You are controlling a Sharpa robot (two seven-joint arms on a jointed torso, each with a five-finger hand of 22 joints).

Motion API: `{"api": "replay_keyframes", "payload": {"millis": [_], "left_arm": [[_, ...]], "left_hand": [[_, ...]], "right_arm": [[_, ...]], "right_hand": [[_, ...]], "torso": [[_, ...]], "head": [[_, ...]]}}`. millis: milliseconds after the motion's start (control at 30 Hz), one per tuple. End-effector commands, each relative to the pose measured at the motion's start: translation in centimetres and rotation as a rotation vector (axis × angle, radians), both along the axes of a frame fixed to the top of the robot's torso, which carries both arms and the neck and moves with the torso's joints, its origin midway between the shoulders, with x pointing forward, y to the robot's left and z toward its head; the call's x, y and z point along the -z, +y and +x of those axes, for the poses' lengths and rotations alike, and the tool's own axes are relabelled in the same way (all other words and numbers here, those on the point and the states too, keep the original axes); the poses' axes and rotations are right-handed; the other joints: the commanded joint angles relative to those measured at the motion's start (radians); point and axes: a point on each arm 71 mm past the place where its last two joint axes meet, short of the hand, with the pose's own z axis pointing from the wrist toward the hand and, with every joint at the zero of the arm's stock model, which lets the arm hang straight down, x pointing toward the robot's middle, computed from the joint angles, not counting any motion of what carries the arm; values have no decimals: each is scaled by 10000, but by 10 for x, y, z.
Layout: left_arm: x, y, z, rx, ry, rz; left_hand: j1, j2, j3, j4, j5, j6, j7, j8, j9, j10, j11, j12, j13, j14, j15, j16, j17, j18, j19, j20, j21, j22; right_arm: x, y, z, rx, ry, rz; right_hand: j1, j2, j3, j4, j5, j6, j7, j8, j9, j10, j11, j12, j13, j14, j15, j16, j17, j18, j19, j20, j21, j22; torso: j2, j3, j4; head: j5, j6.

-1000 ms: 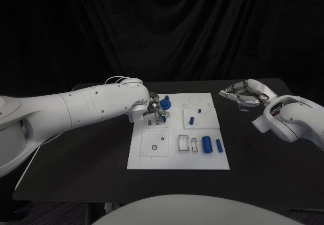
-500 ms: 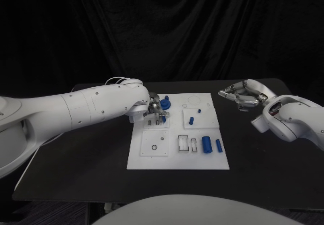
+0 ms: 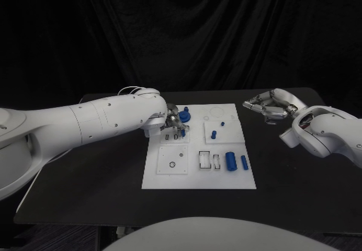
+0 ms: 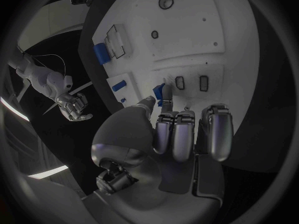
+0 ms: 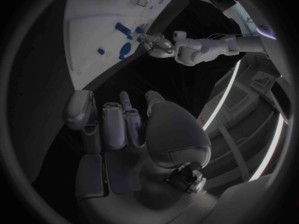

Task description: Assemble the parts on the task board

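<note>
The white task board (image 3: 196,175) lies in the middle of the black table. My left hand (image 3: 174,120) hovers over its far-left corner and pinches a small blue part (image 3: 182,133) between thumb and fingers, just above two narrow slots (image 3: 176,137). In the left wrist view the same blue part (image 4: 161,92) sits at the fingertips (image 4: 167,115), close to the slots (image 4: 181,82). My right hand (image 3: 271,106) hangs off the board to the right, fingers curled in on nothing; the right wrist view shows this hand (image 5: 121,122) above bare table.
A larger blue piece (image 3: 185,114) stands beside my left hand. A blue peg (image 3: 214,134) and a small blue stud (image 3: 223,124) sit on the far-right plate. A thick blue cylinder (image 3: 232,161) and a slimmer one (image 3: 244,162) lie near the board's right edge.
The right hand has stayed in place off the board. The left hand stays over the slots with the blue part.
</note>
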Motion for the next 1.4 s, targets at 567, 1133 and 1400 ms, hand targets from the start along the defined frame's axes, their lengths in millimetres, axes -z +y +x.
{"api": "replay_keyframes", "payload": {"millis": [567, 1133, 1400], "left_arm": [[6, -4, -4, 253, 393, 34], [7, 1, -4, 144, 256, -116], [6, 6, -5, -2, 126, -195]], "left_hand": [[65, -59, 133, -118, -117, -62, 36, -162, 100, 1073, 22, 35, 2630, 1039, 4, 26, 2633, 71, -77, 7, -80, 22], [114, -379, 1709, -1140, 1475, 14, 7, -581, 532, 1073, -6, 35, 2630, 1039, -20, 26, 2633, 72, -50, -20, -138, 61], [-470, -696, 2920, -1610, 1919, 105, 19, -758, 910, 1073, 2, 35, 2630, 1039, -14, 26, 2633, 67, -23, -12, -162, 117]], "right_arm": [[5, 0, 1, 49, 364, -131], [5, -2, 1, 100, 464, -169], [6, -5, 0, 167, 522, -196]], "right_hand": [[128, 13, -59, -30, 62, 23, 11, 22, -19, -48, 60, -26, 885, 212, 88, -69, 530, 97, -17, 40, -87, 615], [139, 19, -63, -32, 65, 23, 13, 20, -22, -56, 61, -31, 877, 208, 90, -84, 518, 102, -26, 41, -116, 605], [146, 27, -68, -30, 66, 24, 14, 20, -24, -73, 64, -41, 858, 202, 92, -99, 506, 103, -27, 43, -123, 603]], "torso": [[8, -9, 16], [0, -12, 8], [-10, -18, 24]], "head": [[29, 2], [21, 2], [23, 2]]}}
